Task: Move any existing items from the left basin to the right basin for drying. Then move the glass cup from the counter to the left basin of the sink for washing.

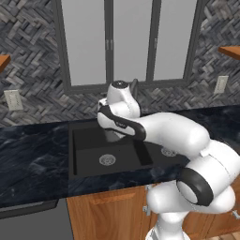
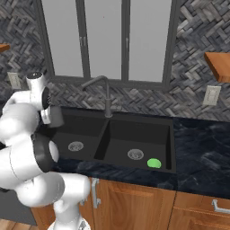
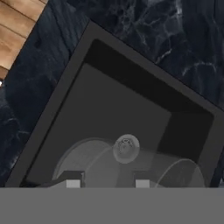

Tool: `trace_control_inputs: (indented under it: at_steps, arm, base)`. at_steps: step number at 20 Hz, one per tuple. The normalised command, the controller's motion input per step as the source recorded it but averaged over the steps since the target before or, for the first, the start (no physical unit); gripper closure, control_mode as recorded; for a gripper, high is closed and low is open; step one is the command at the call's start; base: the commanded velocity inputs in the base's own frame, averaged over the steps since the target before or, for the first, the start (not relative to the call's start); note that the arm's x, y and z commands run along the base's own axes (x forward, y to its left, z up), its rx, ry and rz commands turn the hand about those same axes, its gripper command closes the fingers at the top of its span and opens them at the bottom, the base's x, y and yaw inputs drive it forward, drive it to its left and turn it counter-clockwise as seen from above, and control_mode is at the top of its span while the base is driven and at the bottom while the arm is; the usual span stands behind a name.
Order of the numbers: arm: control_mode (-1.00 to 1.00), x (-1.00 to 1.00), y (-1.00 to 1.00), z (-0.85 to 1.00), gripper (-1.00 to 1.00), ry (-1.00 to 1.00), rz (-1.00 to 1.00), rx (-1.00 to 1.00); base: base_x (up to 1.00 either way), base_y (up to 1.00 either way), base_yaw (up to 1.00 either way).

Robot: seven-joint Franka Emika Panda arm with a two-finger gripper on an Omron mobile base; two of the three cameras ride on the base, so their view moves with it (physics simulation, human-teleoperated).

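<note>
Looking down along the hand, my gripper (image 3: 108, 183) hangs over the left basin (image 3: 109, 113), shut on the glass cup (image 3: 94, 159). The cup is clear and lies sideways across the fingertips, and the basin's round silver drain (image 3: 126, 148) shows through it. From the left base view the hand sits high over the left basin (image 1: 91, 145), at the end of my forearm. In the right base view the gripper (image 2: 57, 121) is at the left basin's (image 2: 85, 130) left rim. A small bright green lump (image 2: 154, 163) lies in the right basin (image 2: 139, 134), near its front right corner.
A slim dark faucet (image 2: 107, 96) rises behind the sink's centre divider. Glossy black counter (image 1: 33, 159) runs to the left of the sink and to its right (image 2: 202, 152). Wooden cabinets (image 2: 134, 202) stand below, and windows and a patterned wall lie behind.
</note>
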Motion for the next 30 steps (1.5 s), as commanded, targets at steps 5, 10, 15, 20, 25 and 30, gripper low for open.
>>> trace_control_inputs:
  at_steps: [5,10,15,20,25,30]
  arm:
    - [-1.0,0.17,-0.01,-0.59,1.0,0.06,0.37,-0.01]
    - [-1.0,0.28,0.0,-0.44,1.0,0.06,0.3,0.0]
    - [-1.0,0.23,0.0,-0.55,1.0,0.02,0.19,0.0]
    - [-1.0,0.02,0.03,-0.64,1.0,0.0,0.08,0.0]
    - [-1.0,0.0,0.2,-0.61,1.0,0.0,0.02,-0.12]
    - [-1.0,0.0,0.04,-0.48,1.0,0.0,0.0,-0.07]
  base:
    - [0.0,0.0,0.0]
    - [0.0,0.0,0.0]
    - [0.0,0.0,0.0]
    - [0.0,0.0,0.0]
    - [0.0,0.0,0.0]
    - [0.0,0.0,0.0]
